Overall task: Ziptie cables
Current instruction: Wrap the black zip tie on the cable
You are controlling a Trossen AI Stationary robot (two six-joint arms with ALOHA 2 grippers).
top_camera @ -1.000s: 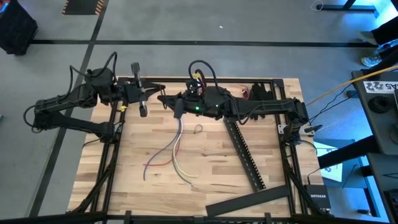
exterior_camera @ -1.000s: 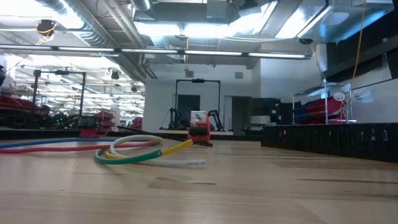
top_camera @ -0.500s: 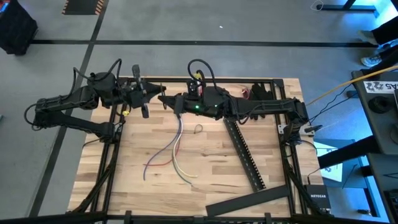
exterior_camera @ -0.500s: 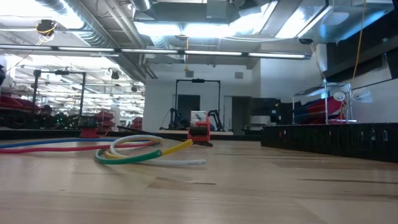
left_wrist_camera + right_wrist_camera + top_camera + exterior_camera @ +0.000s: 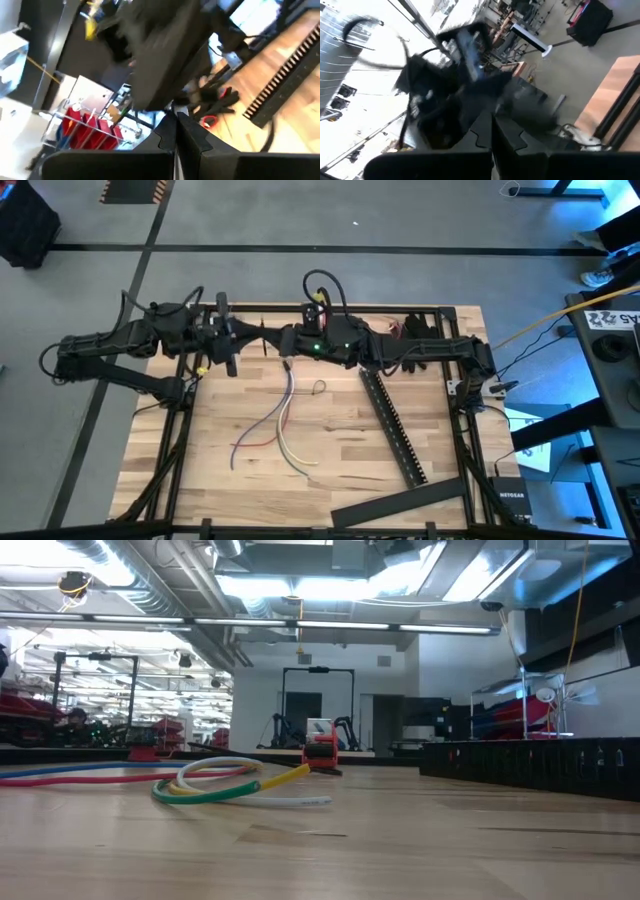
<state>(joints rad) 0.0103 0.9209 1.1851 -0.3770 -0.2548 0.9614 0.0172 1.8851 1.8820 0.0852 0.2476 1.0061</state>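
Observation:
The cables [image 5: 284,416] lie loose on the wooden table's middle: blue, red, purple, white and yellow-green wires that fan out toward the near edge. The low view shows their ends [image 5: 225,783] resting flat, one of them curled into a loop. No gripper touches them. My left gripper [image 5: 258,334] and my right gripper [image 5: 274,340] hover tip to tip over the far edge, beyond the cables' far ends. Both are shut, as the left wrist view [image 5: 176,120] and the right wrist view [image 5: 492,121] show. My left gripper's shut fingertips sit right against my right gripper's, and I cannot tell whether they touch each other or pinch something thin. My right gripper is the same, but a thin black strip shows at its fingertips [image 5: 506,134].
A long black slotted bar [image 5: 396,432] lies slanted on the table's right half. A flat black strip [image 5: 398,502] rests by the near right corner. Dark clutter with red parts [image 5: 408,328] sits at the far right. Black frame rails [image 5: 178,442] edge the table.
My left gripper has turned a little and stayed close to my right gripper. My right gripper has turned about its wrist and shifted slightly toward the far edge. The cables have stayed where they were.

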